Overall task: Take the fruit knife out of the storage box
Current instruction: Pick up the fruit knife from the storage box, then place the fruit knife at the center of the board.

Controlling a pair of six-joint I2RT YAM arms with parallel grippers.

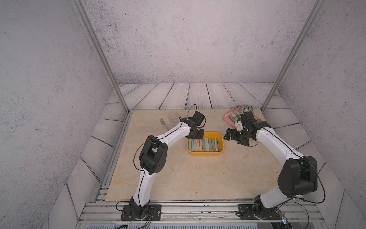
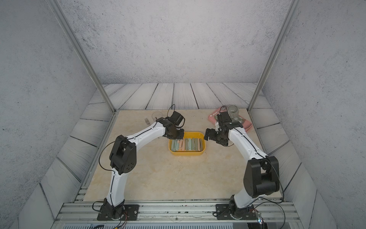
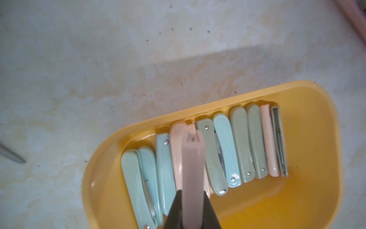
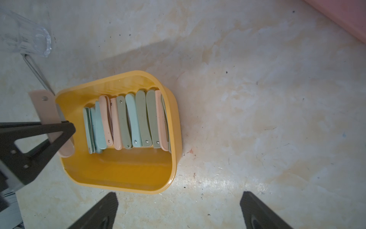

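The yellow storage box sits mid-table and holds a row of several folded fruit knives with green, blue and pink handles. My left gripper hangs over the box's left end, shut on a pink folded fruit knife. That knife is lifted above the others. The right wrist view shows it at the box's left rim. My right gripper stands open just right of the box, holding nothing.
A clear glass and a fork lie at the back left. At the back right is a pink tray with a checkered cloth and a ribbed cup. Metal frame posts stand at the table's back corners.
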